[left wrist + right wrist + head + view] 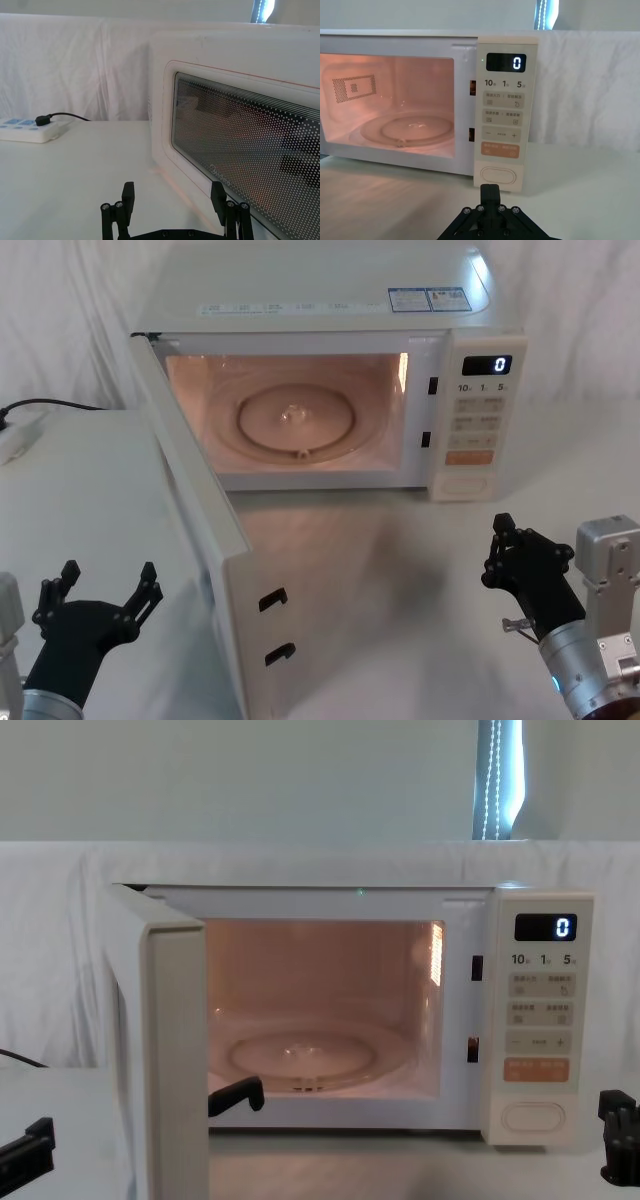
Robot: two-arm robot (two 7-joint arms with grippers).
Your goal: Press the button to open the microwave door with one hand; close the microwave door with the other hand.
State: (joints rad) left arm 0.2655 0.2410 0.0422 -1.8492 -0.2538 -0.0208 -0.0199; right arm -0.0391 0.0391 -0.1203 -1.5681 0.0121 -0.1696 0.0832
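Note:
The microwave door [200, 510] stands swung wide open toward me on the left, its dotted window [240, 145] facing my left gripper; in the chest view its edge [175, 1050] is nearest. The lit cavity shows a glass turntable [296, 420]. The cream pill-shaped button [462, 483] sits at the bottom of the control panel [499, 176] [527, 1117]. My left gripper [108, 578] is open, low at the left, just outside the door [173, 196]. My right gripper [497, 545] is shut, hovering in front of and below the button, apart from it [489, 190].
A white power strip [30, 131] with a black plug and cord lies on the table at the far left [15, 435]. Two black latch hooks [275, 625] stick out of the door's free edge. White cloth hangs behind the microwave.

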